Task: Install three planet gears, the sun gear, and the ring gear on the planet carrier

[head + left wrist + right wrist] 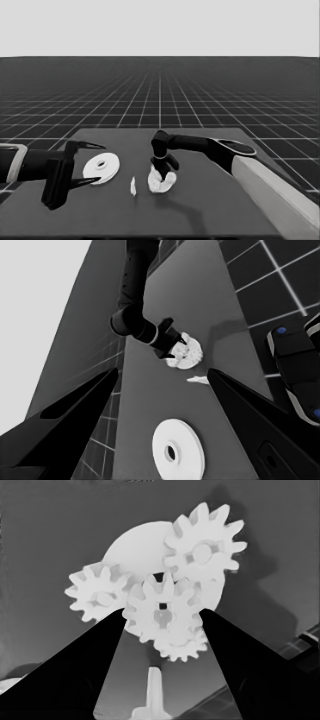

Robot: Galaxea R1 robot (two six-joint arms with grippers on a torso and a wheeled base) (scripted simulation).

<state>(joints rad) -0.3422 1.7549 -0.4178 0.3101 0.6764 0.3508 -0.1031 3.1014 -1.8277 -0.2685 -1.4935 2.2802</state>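
Right gripper (163, 172) at table (215, 210) centre, fingers clenched on the middle gear (162, 612) atop the smaller round part (137, 545). Larger round part (101, 168) near left edge under the parked, spread left gripper (90, 164).

- Right arm (200, 144): slim black cylindrical link with a rounded black joint at its end; at the lower right of the head view it widens into a pale grey boxy segment past a pale-rimmed oval collar.
- Left arm (30, 165): black body with a pale band at the left edge.
- Left gripper (90, 164): two long, pointed black fingers.
- Right gripper (161, 625): matching black wedges.
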